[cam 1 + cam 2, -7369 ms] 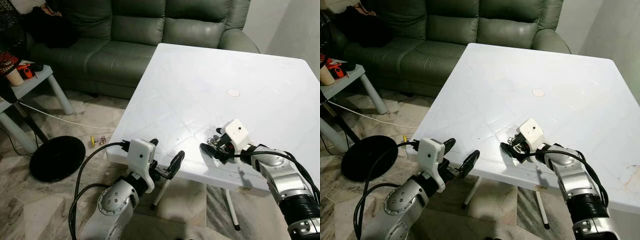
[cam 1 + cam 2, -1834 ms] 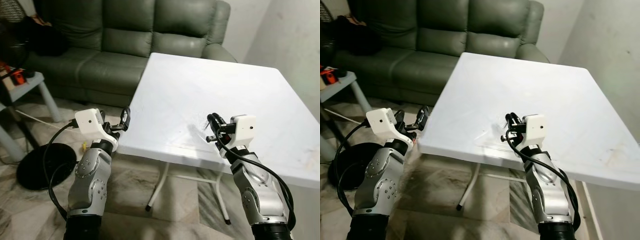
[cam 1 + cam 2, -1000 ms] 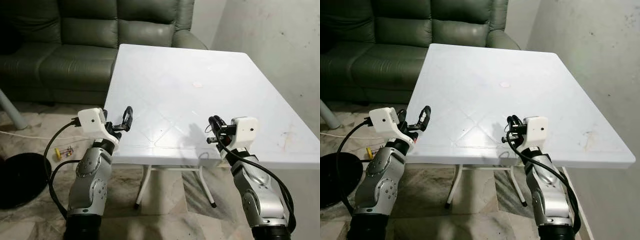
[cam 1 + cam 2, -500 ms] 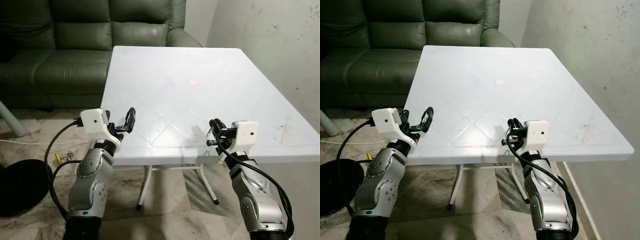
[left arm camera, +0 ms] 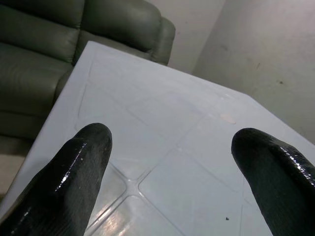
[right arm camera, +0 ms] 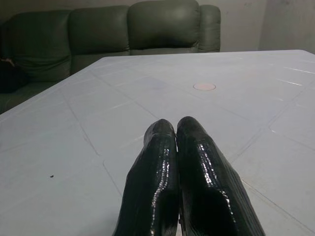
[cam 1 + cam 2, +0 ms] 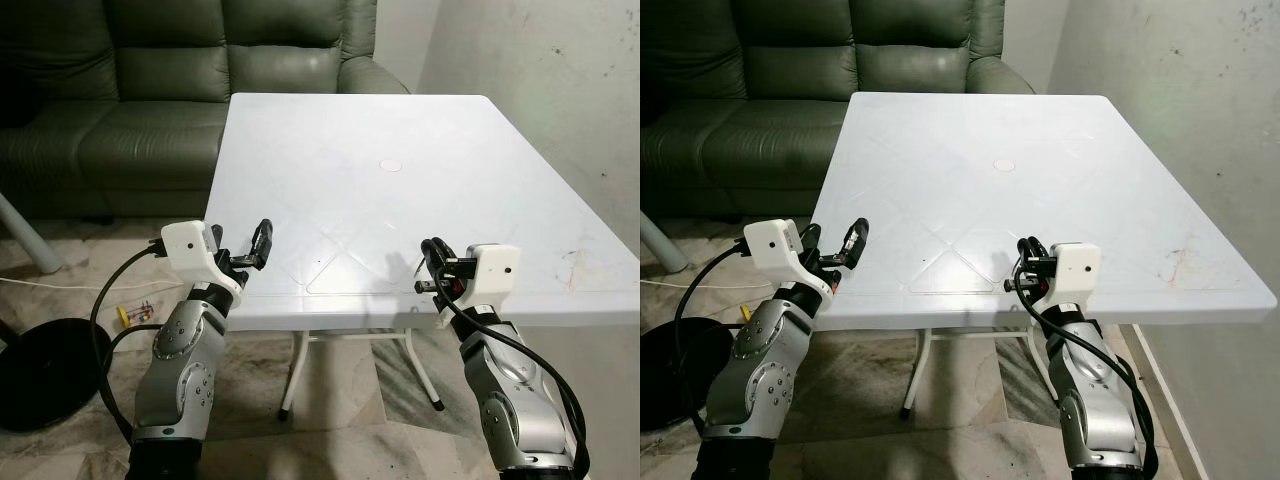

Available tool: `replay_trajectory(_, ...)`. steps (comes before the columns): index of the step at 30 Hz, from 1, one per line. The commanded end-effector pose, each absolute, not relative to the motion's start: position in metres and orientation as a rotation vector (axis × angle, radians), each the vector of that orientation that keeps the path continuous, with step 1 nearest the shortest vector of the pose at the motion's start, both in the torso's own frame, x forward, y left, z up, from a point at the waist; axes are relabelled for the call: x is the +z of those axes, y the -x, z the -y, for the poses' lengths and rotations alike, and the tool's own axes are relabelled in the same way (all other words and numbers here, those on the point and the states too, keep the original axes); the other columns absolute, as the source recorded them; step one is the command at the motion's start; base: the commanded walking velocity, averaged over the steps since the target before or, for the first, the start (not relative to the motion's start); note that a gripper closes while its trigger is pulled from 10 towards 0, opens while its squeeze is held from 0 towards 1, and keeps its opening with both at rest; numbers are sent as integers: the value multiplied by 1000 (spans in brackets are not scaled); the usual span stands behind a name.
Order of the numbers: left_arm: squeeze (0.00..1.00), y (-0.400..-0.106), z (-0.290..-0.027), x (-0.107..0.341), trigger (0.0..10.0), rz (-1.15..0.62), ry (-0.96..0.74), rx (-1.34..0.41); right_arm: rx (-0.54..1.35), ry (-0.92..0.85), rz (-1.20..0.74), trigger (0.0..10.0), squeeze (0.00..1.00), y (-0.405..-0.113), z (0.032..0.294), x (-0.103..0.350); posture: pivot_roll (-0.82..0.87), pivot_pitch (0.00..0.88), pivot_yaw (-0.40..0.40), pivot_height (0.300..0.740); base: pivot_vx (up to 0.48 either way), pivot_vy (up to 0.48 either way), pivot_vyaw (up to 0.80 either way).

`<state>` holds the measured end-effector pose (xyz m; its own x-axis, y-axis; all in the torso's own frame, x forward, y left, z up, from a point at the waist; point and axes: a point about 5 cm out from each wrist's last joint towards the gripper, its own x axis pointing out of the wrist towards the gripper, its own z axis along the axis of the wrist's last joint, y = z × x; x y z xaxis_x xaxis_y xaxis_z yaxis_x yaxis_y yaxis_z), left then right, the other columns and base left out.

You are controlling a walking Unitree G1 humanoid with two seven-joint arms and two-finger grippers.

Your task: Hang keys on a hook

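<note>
At the far left a black round base (image 7: 35, 375) sits on the marble floor (image 7: 330, 400), cut off by the frame's edge, with a small coloured object (image 7: 134, 312) beside it too small to identify; behind stands a dark green sofa (image 7: 200, 80), its top cropped away. The left gripper (image 7: 250, 250) is raised at the near left corner of the white counter (image 7: 390, 190); its fingers stand wide apart with nothing between them, as the left wrist view confirms. A small round mark (image 7: 390, 165) lies mid-counter, well apart from both arms. The right gripper (image 7: 432, 262) is held at the counter's near edge; in the right wrist view its fingers (image 6: 197, 167) are pressed together with no gap. A thin glint of metal, likely the keys (image 7: 421, 267), shows at the fingers in the head views, though it is too small and dark to make out clearly; in the right wrist view the closed fingers hide whatever they pinch. At right rises a stained grey wall (image 7: 560, 90).
</note>
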<state>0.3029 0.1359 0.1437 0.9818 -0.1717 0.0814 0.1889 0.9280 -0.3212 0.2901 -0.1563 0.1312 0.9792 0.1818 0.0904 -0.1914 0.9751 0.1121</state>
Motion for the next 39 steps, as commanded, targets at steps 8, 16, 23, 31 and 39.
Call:
replay_trajectory(8,0,-300,-133,144,10000,43,336,-188,189,-118,87,10000,0,-289,158,135,30,0,-25,715,0,0,-712)
replay_trajectory(16,0,-299,-131,144,10000,40,333,-194,195,-115,84,10000,0,-289,158,136,29,0,-29,715,0,0,-712)
replay_trajectory(23,0,-298,-131,143,10000,37,371,-186,198,-114,80,10000,0,-289,158,136,29,0,-33,715,0,0,-712)
replay_trajectory(31,0,-297,-132,143,10000,31,378,-171,200,-113,77,10000,0,-288,158,136,30,0,-35,715,0,300,-712)
replay_trajectory(39,0,-297,-129,143,10000,18,384,-162,200,-109,73,10000,0,-288,159,135,30,0,-37,715,0,0,-714)
